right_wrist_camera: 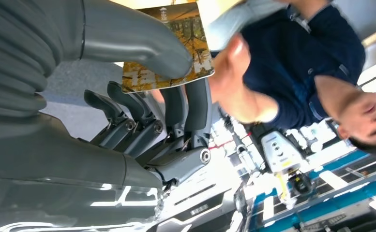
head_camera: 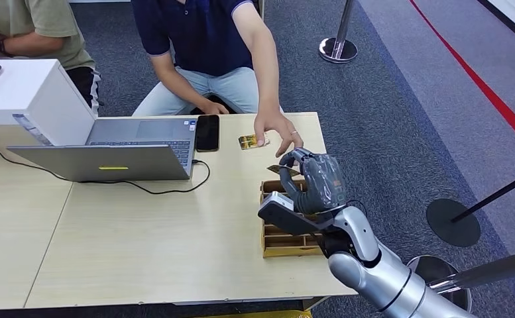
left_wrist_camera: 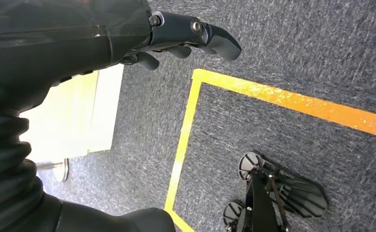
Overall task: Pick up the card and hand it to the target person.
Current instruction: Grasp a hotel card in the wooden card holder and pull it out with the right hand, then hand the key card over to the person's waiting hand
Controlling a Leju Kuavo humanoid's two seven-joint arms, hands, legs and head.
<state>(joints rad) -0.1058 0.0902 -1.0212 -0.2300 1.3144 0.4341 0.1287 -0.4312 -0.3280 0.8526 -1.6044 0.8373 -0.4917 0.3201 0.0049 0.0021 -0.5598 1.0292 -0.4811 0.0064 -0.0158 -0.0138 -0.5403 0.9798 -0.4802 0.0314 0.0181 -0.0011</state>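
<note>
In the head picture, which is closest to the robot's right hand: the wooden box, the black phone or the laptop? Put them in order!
From the right hand:
1. Wooden box, on the table right under the hand.
2. Black phone, lying flat, farther along the table toward the robot's left.
3. Laptop, open, beyond the phone on the robot's left.

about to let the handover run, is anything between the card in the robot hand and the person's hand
Nothing visible. The right robot hand pinches the card above the tray, and the person's hand reaches just beyond it.
</note>
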